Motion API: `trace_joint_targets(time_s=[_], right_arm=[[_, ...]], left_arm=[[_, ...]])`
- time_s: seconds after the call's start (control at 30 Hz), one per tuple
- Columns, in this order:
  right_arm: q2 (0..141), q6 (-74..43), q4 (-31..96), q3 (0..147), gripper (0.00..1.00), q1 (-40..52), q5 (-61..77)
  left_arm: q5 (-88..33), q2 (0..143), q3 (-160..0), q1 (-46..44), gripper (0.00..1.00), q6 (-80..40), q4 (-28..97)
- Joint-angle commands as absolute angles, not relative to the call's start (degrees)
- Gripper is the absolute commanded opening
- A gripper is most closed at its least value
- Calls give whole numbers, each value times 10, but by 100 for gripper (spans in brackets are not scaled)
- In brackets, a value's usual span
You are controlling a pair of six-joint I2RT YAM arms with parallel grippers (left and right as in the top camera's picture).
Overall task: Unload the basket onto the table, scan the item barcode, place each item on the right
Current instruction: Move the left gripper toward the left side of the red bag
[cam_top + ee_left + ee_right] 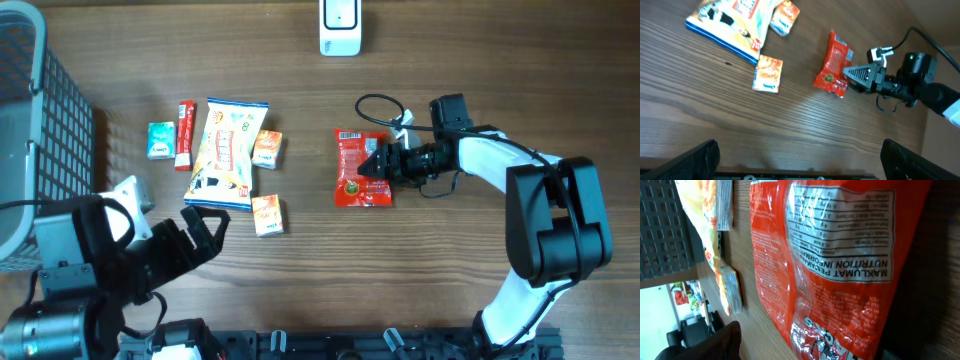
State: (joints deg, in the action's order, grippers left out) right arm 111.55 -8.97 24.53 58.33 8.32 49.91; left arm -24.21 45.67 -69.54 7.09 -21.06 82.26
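Note:
The item, a red snack packet (362, 168), lies flat on the wooden table right of centre. It is also in the left wrist view (836, 64). My right gripper (378, 165) points left with its tip over the packet's right edge. In the right wrist view the red packet (830, 270) fills the space between the fingers of my right gripper (815, 345), nutrition panel facing the camera. The jaws are open, and bare wood shows between the left finger (715, 340) and the packet. A barcode shows on the packet in the overhead view. My left gripper (200, 235) hangs open and empty near the front left.
A white scanner (340, 27) stands at the back edge. Left of the packet lie a white and blue snack bag (228, 150), two orange boxes (266, 148) (268, 214), a red stick pack (185, 133) and a teal box (161, 139). A grey basket (45, 110) sits far left.

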Motion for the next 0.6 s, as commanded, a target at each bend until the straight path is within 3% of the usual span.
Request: trace_joint_targets(time_s=[0.0, 0.27, 0.4, 0.57], right_arm=[[1139, -87, 247, 570, 73, 88, 475], [1139, -92, 244, 570, 73, 88, 477], [1139, -94, 242, 570, 73, 88, 477], [1139, -101, 240, 570, 73, 88, 477]], left_arm=[[-287, 457, -610, 72, 100, -199, 814], [-402, 457, -445, 72, 98, -197, 710], [-431, 460, -399, 72, 92, -200, 637], [-449, 494, -351, 61, 90, -269, 522]])
